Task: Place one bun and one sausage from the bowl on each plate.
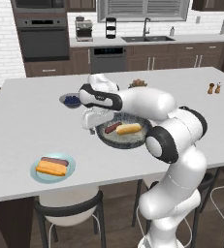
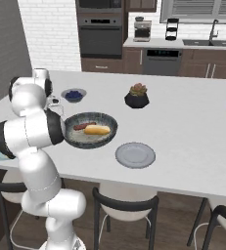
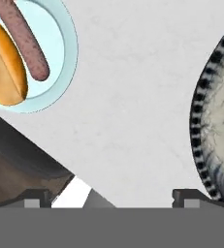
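From the left base view I see the bowl (image 1: 114, 138) near the middle of the white counter (image 1: 26, 131), with a pale yellow bun (image 1: 129, 129) and a sausage (image 1: 113, 128) lying side by side in it. Near the front left edge sits the pale blue-green plate (image 1: 67, 172), carrying an orange bun (image 1: 51, 168) and a second sausage (image 1: 55, 161). My gripper (image 1: 90, 121) hangs over the counter just left of the bowl.

From the right base view, the grey plate (image 2: 135, 155) lies bare, just right of and nearer than the bowl. A plant pot (image 2: 137, 99) stands farther back, and a small blueberry bowl (image 2: 73, 95) to the far left.

In the hand view my fingertips (image 3: 33, 197) stand wide apart with nothing between them, above bare counter between the blue-green plate and the bowl's ribbed rim.
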